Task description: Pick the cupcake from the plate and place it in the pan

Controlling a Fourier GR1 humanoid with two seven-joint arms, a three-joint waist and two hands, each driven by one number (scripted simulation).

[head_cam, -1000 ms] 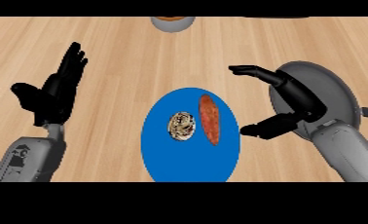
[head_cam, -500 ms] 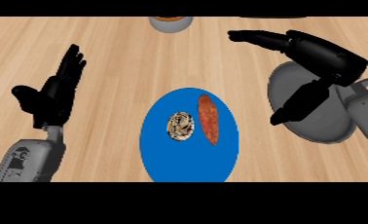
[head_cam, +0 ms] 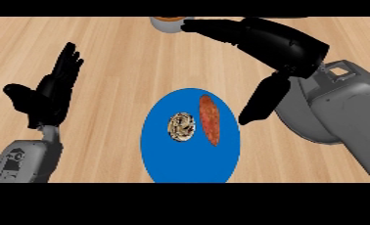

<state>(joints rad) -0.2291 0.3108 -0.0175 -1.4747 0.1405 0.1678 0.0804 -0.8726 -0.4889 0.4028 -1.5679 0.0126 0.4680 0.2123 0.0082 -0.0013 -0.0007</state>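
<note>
A small cupcake with a pale swirled top sits left of centre on the blue plate. Beside it on the plate lies a long reddish-brown sausage-shaped food. My right hand is raised above the counter, up and right of the plate. It is open, with fingers stretched to the left and the thumb pointing down near the plate's right rim. It holds nothing. The grey pan lies at the right, mostly hidden under my right forearm. My left hand rests open at the left, fingers up.
A grey cup or bowl with a brown top stands at the counter's far edge, just left of my right hand's fingertips. Light wood counter spreads between my two hands.
My right hand has lifted and swung up toward the far edge, away from the plate's right side, now covering more of the pan. The left hand, plate and cupcake have stayed put.
</note>
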